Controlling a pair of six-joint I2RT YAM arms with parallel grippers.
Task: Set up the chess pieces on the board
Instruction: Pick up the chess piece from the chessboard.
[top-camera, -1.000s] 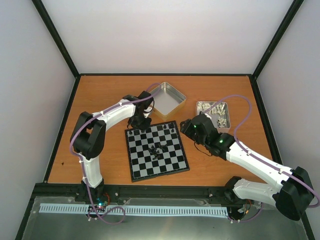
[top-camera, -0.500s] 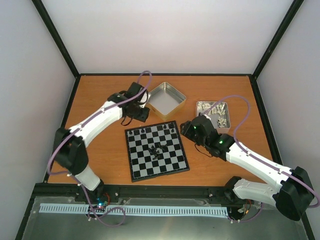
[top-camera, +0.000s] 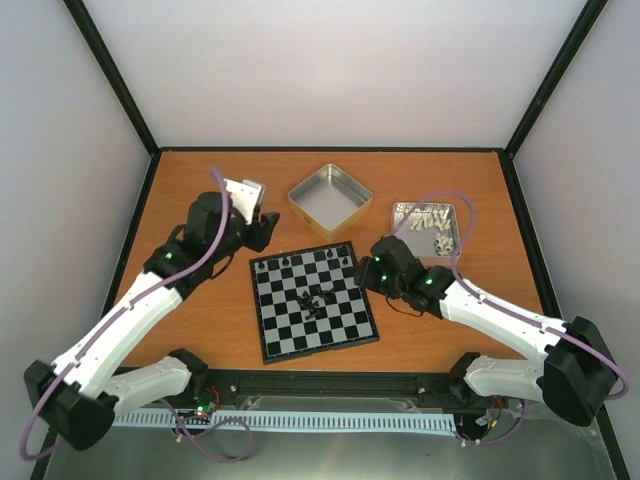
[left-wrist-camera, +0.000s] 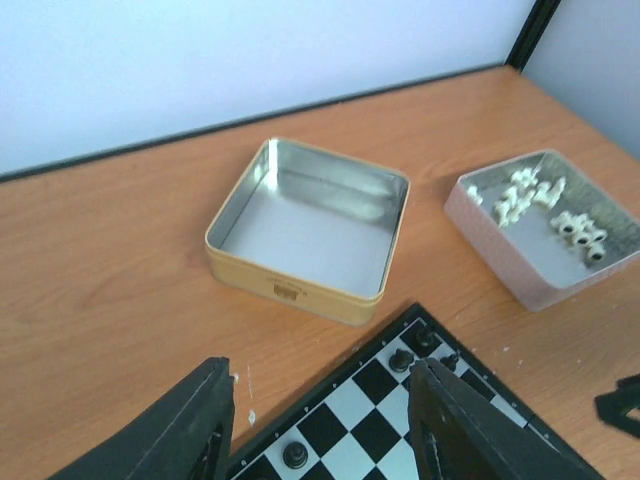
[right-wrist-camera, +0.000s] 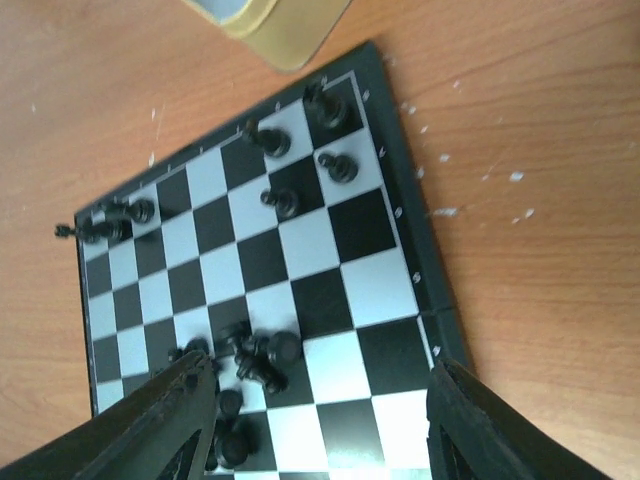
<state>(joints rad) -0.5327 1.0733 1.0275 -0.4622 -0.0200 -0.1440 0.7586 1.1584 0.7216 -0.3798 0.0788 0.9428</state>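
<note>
The board (top-camera: 345, 325) lies at the table's middle. A heap of black chess pieces (top-camera: 313, 299) lies at its centre, and several stand along its far row (top-camera: 289, 260). My left gripper (top-camera: 266, 231) is open and empty, above the table at the board's far left corner; in the left wrist view (left-wrist-camera: 320, 440) its fingers straddle the board's far edge, with a few standing pieces (left-wrist-camera: 401, 359). My right gripper (top-camera: 372, 270) is open and empty at the board's right edge. In the right wrist view (right-wrist-camera: 320, 420) it hangs over the board (right-wrist-camera: 380, 290), with the heap (right-wrist-camera: 255, 360) near its left finger.
An empty gold tin (top-camera: 330, 198) stands behind the board and also shows in the left wrist view (left-wrist-camera: 310, 230). A grey tin (top-camera: 427, 228) of whitish pieces is at the back right and in the left wrist view (left-wrist-camera: 545, 225). Black rails edge the table.
My left arm has swung back and to the left, away from the board's far left corner. My right gripper has edged slightly left toward the board.
</note>
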